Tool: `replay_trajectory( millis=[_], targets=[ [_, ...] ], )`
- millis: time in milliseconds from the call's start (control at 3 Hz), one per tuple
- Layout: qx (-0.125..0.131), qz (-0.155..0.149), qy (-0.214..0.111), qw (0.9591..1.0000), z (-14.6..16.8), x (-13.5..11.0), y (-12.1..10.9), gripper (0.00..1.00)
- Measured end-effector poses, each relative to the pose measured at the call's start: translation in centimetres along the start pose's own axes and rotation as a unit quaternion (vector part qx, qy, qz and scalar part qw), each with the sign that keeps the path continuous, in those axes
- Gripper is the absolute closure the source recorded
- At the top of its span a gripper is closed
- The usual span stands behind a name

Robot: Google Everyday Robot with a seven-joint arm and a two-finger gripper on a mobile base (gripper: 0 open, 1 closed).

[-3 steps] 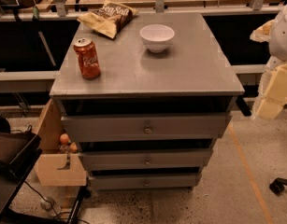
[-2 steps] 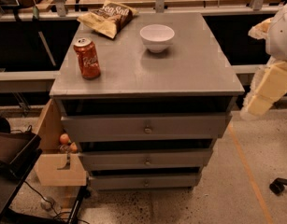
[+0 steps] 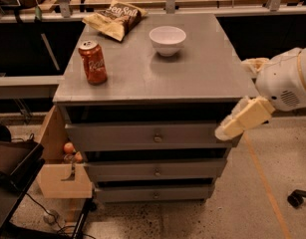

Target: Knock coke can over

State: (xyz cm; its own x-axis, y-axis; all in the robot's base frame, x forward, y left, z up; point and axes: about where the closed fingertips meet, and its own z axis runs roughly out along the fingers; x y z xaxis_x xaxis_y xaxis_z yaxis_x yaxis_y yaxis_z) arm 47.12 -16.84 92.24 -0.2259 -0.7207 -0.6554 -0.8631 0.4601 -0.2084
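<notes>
The red coke can (image 3: pixel 93 62) stands upright near the left front of the grey cabinet top (image 3: pixel 192 73). My gripper (image 3: pixel 231 127) with its cream-coloured end hangs at the right, in front of the cabinet's front right corner, above the top's level. It is far to the right of the can and touches nothing on the top. The white arm body (image 3: pixel 288 81) sits behind it at the right edge of the view.
A white bowl (image 3: pixel 167 39) stands at the middle back of the top. A tan Sea Salt chip bag (image 3: pixel 115 18) lies at the back left. The cabinet has drawers (image 3: pixel 155 138). A wooden box (image 3: pixel 63 176) sits at its left.
My arm has swung left and down, bringing the gripper from the right of the cabinet to in front of its front right corner. The can, bowl and bag have not moved.
</notes>
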Motion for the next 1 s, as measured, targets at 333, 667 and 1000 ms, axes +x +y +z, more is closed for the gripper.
replay_trajectory(
  millis=[333, 667, 1000],
  targets=[
    [0.014, 0.009, -0.131, 0.9912, 3.0, -1.8, -1.7, 0.0],
    [0.052, 0.026, -0.272, 0.9605, 3.0, -8.8, -4.1, 0.0],
    [0.066, 0.033, -0.306, 0.9492, 3.0, -12.3, -4.4, 0.0]
  ],
)
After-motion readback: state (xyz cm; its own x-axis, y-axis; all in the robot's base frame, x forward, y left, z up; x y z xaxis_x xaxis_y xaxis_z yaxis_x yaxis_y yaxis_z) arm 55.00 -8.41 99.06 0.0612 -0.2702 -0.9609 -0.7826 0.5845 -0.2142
